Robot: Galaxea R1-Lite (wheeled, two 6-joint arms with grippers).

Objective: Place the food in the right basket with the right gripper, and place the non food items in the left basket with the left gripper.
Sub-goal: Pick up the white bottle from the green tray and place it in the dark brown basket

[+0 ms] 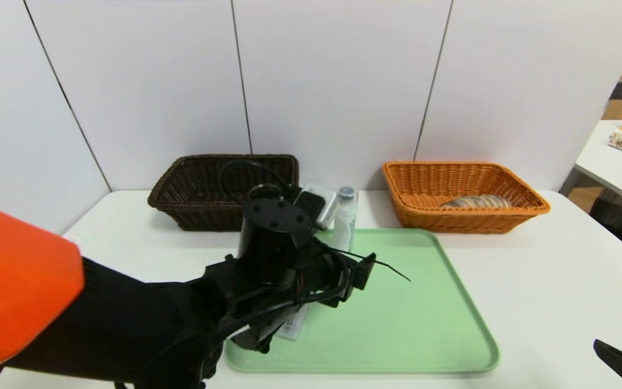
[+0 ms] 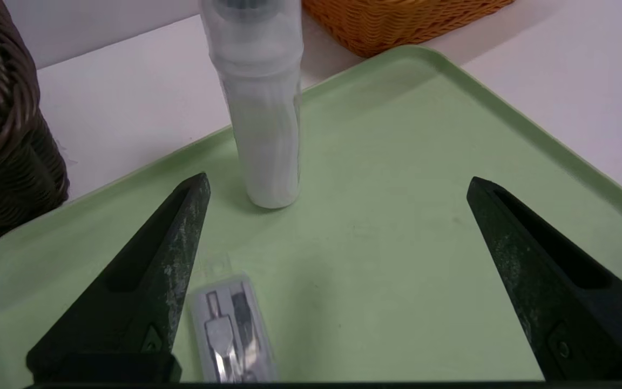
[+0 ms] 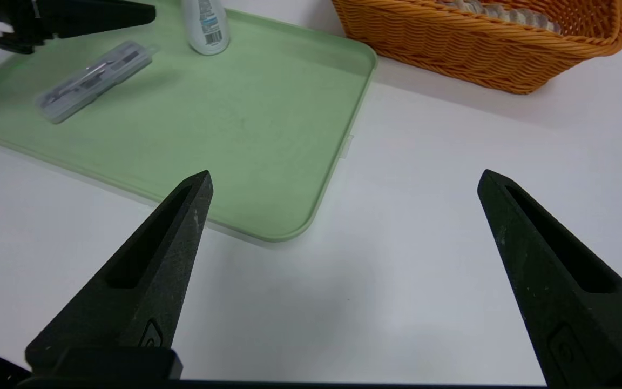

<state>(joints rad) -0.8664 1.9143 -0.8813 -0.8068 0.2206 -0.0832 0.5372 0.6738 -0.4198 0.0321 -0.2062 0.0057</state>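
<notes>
Standing upright near the middle of the far edge of the pale green plastic tray (image 2: 397, 227) is a slim white bottle with a clear cap (image 2: 262, 119), its base on the tray floor. Closer in, a flat clear plastic case holding small metal tools (image 2: 232, 329) lies on the tray's left side, apart from the bottle. The left gripper (image 2: 338, 186) hangs above this part of the tray with its black jaws spread wide and nothing between them; the bottle stands just beyond its left finger (image 2: 165, 259), and the case lies partly beneath that finger. The dark brown wicker basket (image 1: 219, 186) sits on the white table (image 1: 548, 281) behind the tray's left corner. The orange wicker basket (image 1: 462, 194) sits behind the right corner, holding a pale packaged item (image 1: 475, 201) of unclear kind. The right gripper (image 3: 343, 181) is parked over bare table right of the tray, jaws released and empty.
</notes>
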